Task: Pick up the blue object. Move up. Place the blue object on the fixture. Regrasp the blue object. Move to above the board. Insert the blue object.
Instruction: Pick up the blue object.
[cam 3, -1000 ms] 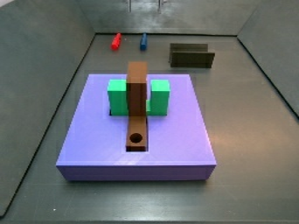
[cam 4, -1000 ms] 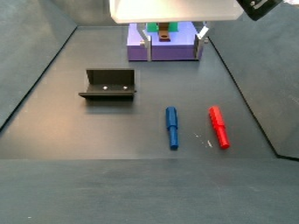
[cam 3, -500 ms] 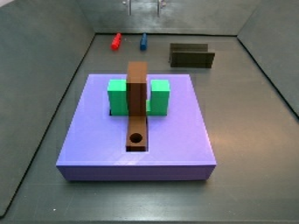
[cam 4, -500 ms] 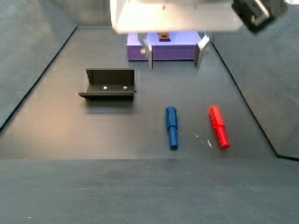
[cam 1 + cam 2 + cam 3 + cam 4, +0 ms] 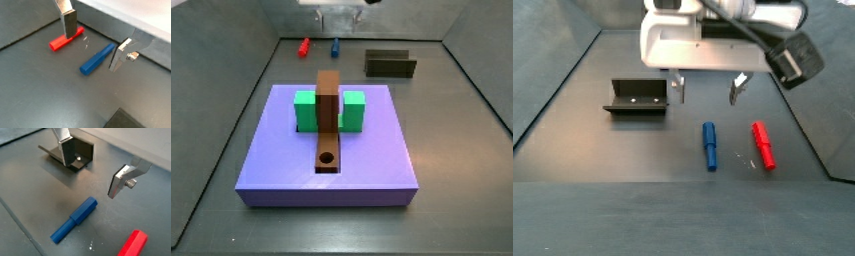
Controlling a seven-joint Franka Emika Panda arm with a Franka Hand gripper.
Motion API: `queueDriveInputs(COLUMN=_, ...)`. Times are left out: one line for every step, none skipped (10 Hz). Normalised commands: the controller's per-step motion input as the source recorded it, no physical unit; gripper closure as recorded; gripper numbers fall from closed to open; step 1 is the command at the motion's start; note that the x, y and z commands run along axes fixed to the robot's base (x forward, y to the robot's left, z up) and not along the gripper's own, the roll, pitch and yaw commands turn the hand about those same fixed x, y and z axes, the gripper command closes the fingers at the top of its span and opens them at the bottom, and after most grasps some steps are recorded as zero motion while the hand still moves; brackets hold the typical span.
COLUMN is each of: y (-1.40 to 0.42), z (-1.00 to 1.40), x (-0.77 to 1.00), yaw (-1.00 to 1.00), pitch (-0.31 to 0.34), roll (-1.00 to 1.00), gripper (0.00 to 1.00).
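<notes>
The blue object (image 5: 710, 144) is a slim blue peg lying flat on the grey floor, also seen in both wrist views (image 5: 97, 58) (image 5: 75, 219) and far back in a side view (image 5: 334, 46). My gripper (image 5: 708, 95) hangs open above the floor, over the peg's far end, with nothing between its fingers (image 5: 69, 22). The gripper shows in both wrist views (image 5: 92, 51) (image 5: 91, 180) and at the top of a side view (image 5: 338, 18). The dark fixture (image 5: 637, 96) (image 5: 75, 153) (image 5: 390, 64) stands apart from the peg. The purple board (image 5: 372, 160) carries a green block (image 5: 354, 110) and a brown bar (image 5: 329, 115).
A red peg (image 5: 762, 144) (image 5: 67, 39) (image 5: 133, 244) (image 5: 303, 46) lies beside the blue one, parallel to it. Grey walls (image 5: 225, 90) enclose the floor. The arm's white body (image 5: 700, 40) fills the space above the fingers.
The gripper has shifted a little and come lower; its fingers now hang above the blue peg's far end. The pegs, fixture and board have not moved.
</notes>
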Motion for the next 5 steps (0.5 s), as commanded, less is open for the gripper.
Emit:
queueDriveInputs(y=0.05, z=-0.49, x=0.03, yaw=-0.11, pitch=-0.26, roll=-0.22, gripper=0.0)
queueDriveInputs(y=0.08, z=-0.52, x=0.07, yaw=-0.1, pitch=-0.236, roll=-0.22, gripper=0.0)
queueDriveInputs(y=0.11, z=-0.45, x=0.09, yaw=-0.08, pitch=-0.196, roll=-0.22, gripper=0.0)
queueDriveInputs(y=0.13, z=-0.41, x=0.03, yaw=-0.03, pitch=-0.189, roll=-0.25, gripper=0.0)
queueDriveInputs(y=0.11, z=-0.42, x=0.09, yaw=-0.04, pitch=-0.181, roll=-0.25, gripper=0.0)
